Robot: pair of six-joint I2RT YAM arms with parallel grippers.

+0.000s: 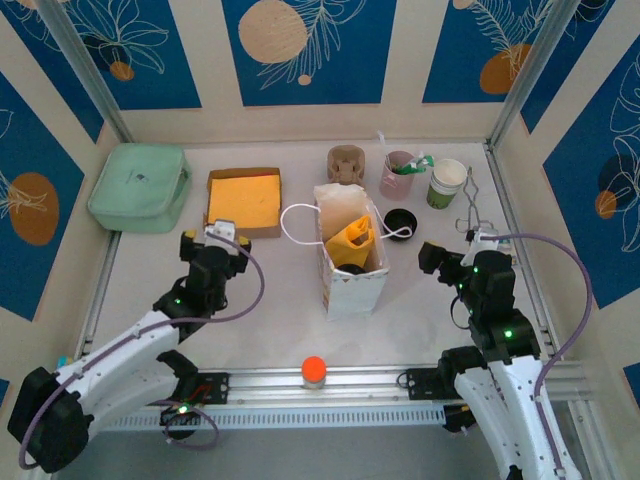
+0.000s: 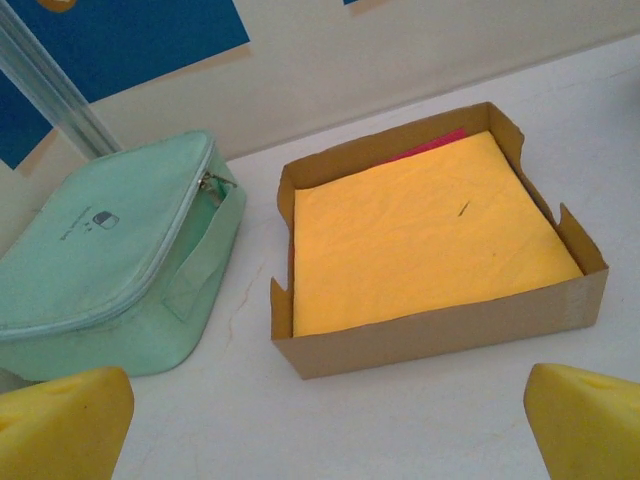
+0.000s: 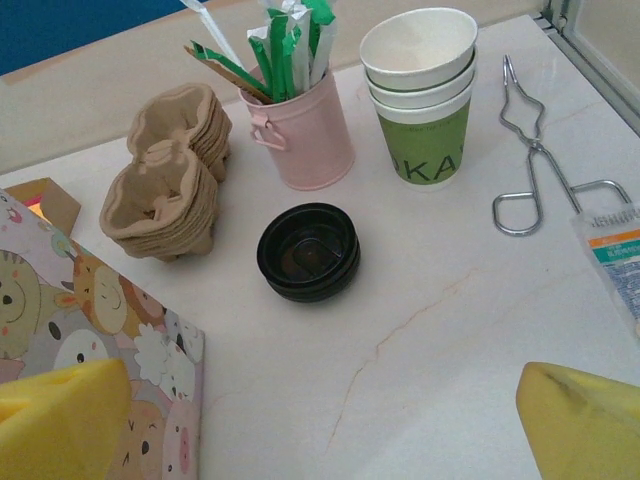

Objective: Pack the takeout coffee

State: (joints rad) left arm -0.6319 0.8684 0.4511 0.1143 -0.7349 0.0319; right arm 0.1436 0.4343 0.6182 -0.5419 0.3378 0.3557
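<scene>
A patterned paper bag stands open mid-table, its corner at the left of the right wrist view. Inside it lie a yellow napkin and a dark round shape. It may be the takeout coffee's black lid; I cannot tell, and no cup body shows. My left gripper hovers open, nothing between its yellow pads, just short of the cardboard tray. My right gripper is open and empty to the right of the bag, with bare table between its pads.
A cardboard tray of yellow napkins and a mint zip pouch sit back left. Back right are a stack of black lids, pulp cup carriers, a pink cup of straws, stacked lidless green cups, metal tongs and a sachet. An orange-capped bottle stands at the near rail.
</scene>
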